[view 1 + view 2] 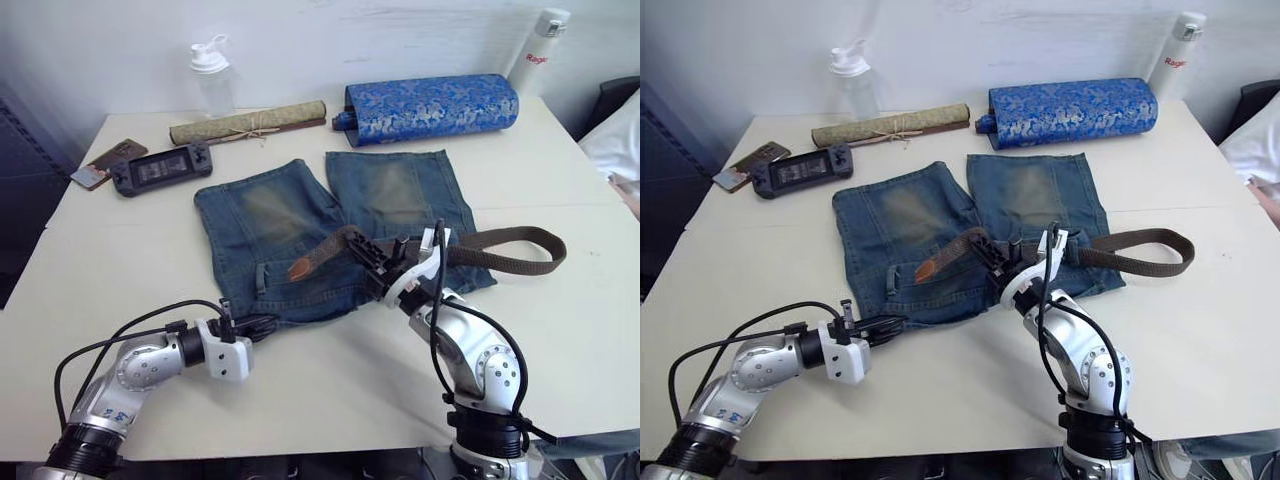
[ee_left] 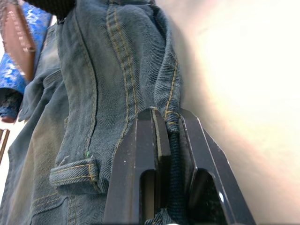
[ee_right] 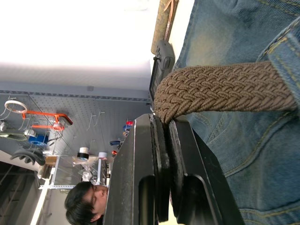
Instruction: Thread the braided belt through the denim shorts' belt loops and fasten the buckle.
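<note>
Where the braided belt (image 1: pixel 505 250) runs under the right gripper (image 1: pixel 385 262), the arm hides part of it, so the buckle cannot be picked out. The belt lies across the waist end of the denim shorts (image 1: pixel 300 225), which sit flat in the middle of the white table (image 1: pixel 560 330) with the legs pointing away from the robot. Its tan end (image 1: pixel 301 267) hangs down on the left of the right gripper, and the rest loops out onto the bare table on the right side. In the right wrist view the two black fingers (image 3: pixel 140 173) are squeezed narrow on the woven strap (image 3: pixel 220 89), which passes under a denim belt loop (image 3: pixel 286 61) at the edge of that view. The left gripper (image 1: pixel 880 326) is pinched narrow on the near edge of the waistband, and the left wrist view shows a fold of denim between its fingers (image 2: pixel 136 164), with another loop (image 2: pixel 75 171) just beside them. Far behind the shorts lie a blue patterned roll (image 1: pixel 430 108), a tan scroll (image 1: pixel 250 122), a clear bottle (image 1: pixel 212 75), a white flask (image 1: pixel 538 45), a black game handheld (image 1: pixel 160 168) and a phone (image 1: pixel 105 162). Near the robot, the table is bare between the two arms.
</note>
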Robot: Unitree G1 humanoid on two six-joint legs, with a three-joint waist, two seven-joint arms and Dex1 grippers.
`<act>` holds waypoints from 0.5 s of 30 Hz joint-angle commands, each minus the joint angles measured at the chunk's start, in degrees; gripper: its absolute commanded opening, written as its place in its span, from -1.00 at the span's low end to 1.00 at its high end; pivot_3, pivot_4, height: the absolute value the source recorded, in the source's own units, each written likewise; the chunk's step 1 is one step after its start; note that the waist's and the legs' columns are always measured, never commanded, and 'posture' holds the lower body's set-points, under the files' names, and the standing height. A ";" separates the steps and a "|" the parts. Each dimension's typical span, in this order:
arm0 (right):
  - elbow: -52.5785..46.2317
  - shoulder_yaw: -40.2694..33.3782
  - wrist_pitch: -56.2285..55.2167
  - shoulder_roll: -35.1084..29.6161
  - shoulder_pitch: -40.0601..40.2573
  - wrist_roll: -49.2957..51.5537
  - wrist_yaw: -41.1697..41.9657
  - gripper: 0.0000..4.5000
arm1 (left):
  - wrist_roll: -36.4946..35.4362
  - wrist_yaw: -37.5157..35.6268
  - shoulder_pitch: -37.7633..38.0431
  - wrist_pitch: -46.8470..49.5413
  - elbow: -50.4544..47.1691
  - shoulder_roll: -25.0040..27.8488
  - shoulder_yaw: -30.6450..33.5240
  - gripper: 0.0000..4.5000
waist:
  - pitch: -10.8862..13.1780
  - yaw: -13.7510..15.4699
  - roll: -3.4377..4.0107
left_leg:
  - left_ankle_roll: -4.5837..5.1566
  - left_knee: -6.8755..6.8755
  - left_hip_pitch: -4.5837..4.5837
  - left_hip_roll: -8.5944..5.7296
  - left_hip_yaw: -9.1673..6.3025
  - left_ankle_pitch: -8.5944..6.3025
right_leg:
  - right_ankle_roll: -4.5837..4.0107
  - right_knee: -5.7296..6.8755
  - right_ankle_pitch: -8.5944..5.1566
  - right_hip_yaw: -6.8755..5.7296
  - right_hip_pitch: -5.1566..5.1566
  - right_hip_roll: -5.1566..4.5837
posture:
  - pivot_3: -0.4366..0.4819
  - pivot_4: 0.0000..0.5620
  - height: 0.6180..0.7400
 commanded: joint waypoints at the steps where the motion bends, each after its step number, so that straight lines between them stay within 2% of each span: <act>1: -2.41 -0.64 -1.68 -0.90 -1.13 2.18 -0.78 -1.00 | -4.41 -3.41 -1.37 2.60 -0.19 -4.11 -6.44 -0.98 | 0.00 0.35 0.00 | 0.05 0.00 -0.01 -0.05 -0.01 0.00 | 0.03 -0.04 0.02 -0.01 0.03 -0.06 | -0.05 -0.47 0.63; 3: -2.34 -0.74 -2.14 -1.47 -1.35 2.53 -1.11 -1.00 | -6.66 -5.16 -2.41 3.30 -0.64 -5.34 -7.60 -0.98 | 0.01 0.29 -0.02 | 0.09 0.00 -0.04 -0.11 0.01 0.00 | 0.13 -0.19 0.07 0.00 0.06 -0.09 | -0.05 -0.47 0.63; 8: -2.11 -1.34 -3.32 -3.20 -2.25 2.73 -2.48 -1.00 | -15.29 -10.72 -7.09 13.87 -5.12 -11.49 -11.97 -0.98 | 0.09 -0.44 -0.17 | 0.06 0.04 -0.14 -0.15 0.03 0.02 | 0.27 -0.26 0.15 -0.10 0.16 -0.08 | -0.05 -0.47 0.63; 15: -2.02 -2.20 -4.00 -5.62 -2.09 3.38 -3.14 -1.00 | -12.89 -10.04 -9.26 19.80 -5.85 -14.48 -13.36 -0.98 | 0.13 -0.98 -0.24 | 0.01 0.02 -0.11 0.02 0.06 0.05 | 0.28 -0.30 0.15 -0.12 0.15 0.18 | -0.05 -0.47 0.63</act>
